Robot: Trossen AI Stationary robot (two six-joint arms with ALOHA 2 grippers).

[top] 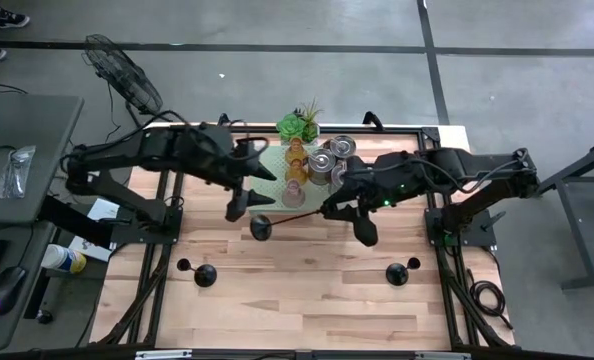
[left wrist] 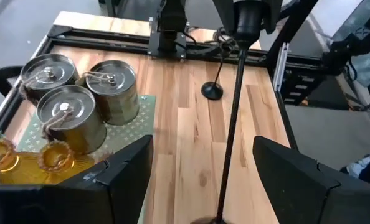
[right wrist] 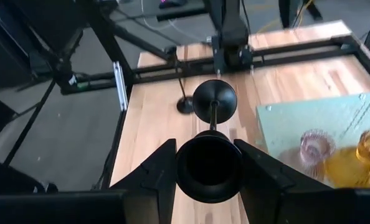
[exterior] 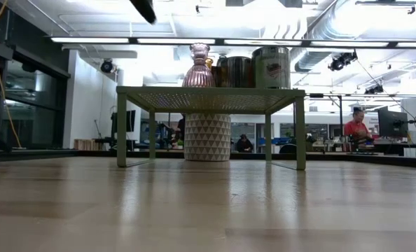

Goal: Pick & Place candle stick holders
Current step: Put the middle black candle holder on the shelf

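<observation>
My right gripper [right wrist: 207, 168] is clamped on the cup end of a black candle stick holder [top: 295, 214], fingers partly closed around it. The holder lies roughly level above the worktop [top: 307, 285], just in front of the pale green perforated stand [top: 277, 160], long axis running from my right fingers toward its round base [top: 261, 228] on the left-arm side. My left gripper [left wrist: 203, 168] hangs over that base end, fingers wide open, nothing held; the stem [left wrist: 230, 137] passes between them. The left arm is nearer the base. Handover or set-down depends on this alignment, I think. Two other black holders stand on the worktop, well clear of the stand.
</observation>
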